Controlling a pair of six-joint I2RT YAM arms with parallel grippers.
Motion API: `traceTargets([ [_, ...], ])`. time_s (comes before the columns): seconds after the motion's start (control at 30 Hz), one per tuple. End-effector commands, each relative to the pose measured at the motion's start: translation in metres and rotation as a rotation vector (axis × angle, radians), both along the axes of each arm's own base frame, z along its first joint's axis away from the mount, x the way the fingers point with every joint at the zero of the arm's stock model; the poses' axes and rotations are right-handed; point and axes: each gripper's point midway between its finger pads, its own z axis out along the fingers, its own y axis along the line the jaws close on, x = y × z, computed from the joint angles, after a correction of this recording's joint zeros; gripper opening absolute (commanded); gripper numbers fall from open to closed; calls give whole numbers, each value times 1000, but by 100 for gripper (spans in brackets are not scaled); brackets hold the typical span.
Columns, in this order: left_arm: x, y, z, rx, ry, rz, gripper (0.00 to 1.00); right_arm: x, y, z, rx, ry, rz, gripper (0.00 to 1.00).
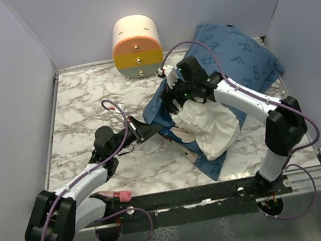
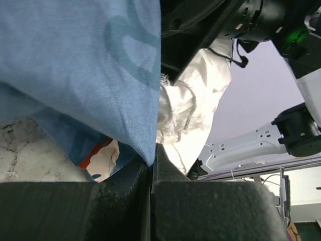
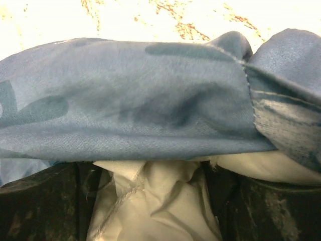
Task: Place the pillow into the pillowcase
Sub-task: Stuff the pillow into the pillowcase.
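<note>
**Pillow partly in the case, left jaws pinching the hem, right jaws apart**

The pillowcase (image 1: 240, 46) lies on the right half of the marble table (image 1: 80, 115), its closed end puffed up against the far right corner and its open end turned toward the near left. The pillow (image 1: 213, 127) sticks out of that opening: a crumpled white mass shows near the middle of the table, on top of a flat blue flap of the case that reaches toward the near edge. How far the pillow goes inside cannot be seen.

The left gripper (image 1: 144, 130) reaches in level, well above the table, from the near left to the left edge of the opening. In the left wrist view its two dark fingers (image 2: 115, 201) are pressed together with a fold of the blue cloth caught between them, and the cloth hangs up and to the left from that pinch. White pillow fabric bulges just to the right of it.

The right gripper (image 1: 176, 96) points down over the far side of the opening, above the exposed pillow. In its wrist view the fingers (image 3: 40, 206) stand well apart at either side, with bunched white pillow cloth between them and a band of blue hem stretched across just beyond. Nothing is visibly clamped there.

A cream-and-orange cylinder (image 1: 136, 46) stands against the far wall, left of the pillowcase and apart from it.
</note>
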Motion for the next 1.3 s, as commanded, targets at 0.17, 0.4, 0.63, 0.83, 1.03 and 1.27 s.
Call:
traceTargets([
  [0.17,5,14,30,-43,-137,15,0,14,-58,63,-197,-47,-259,82],
  [0.4,11,13,33,-38,-141,13,0,-24,-20,139,80,-21,-68,89],
  [0.63,15,12,44,-44,-163,7,0,-37,-22,175,148,-92,-34,83],
  [0.83,14,10,47,-44,-169,-11,0,-75,-13,236,328,-250,157,83],
  [1.03,14,8,52,-53,-184,-31,0,-81,-3,241,477,-286,176,79],
  [1.27,11,8,55,-52,-194,-38,0,-93,7,233,423,-226,264,71],
])
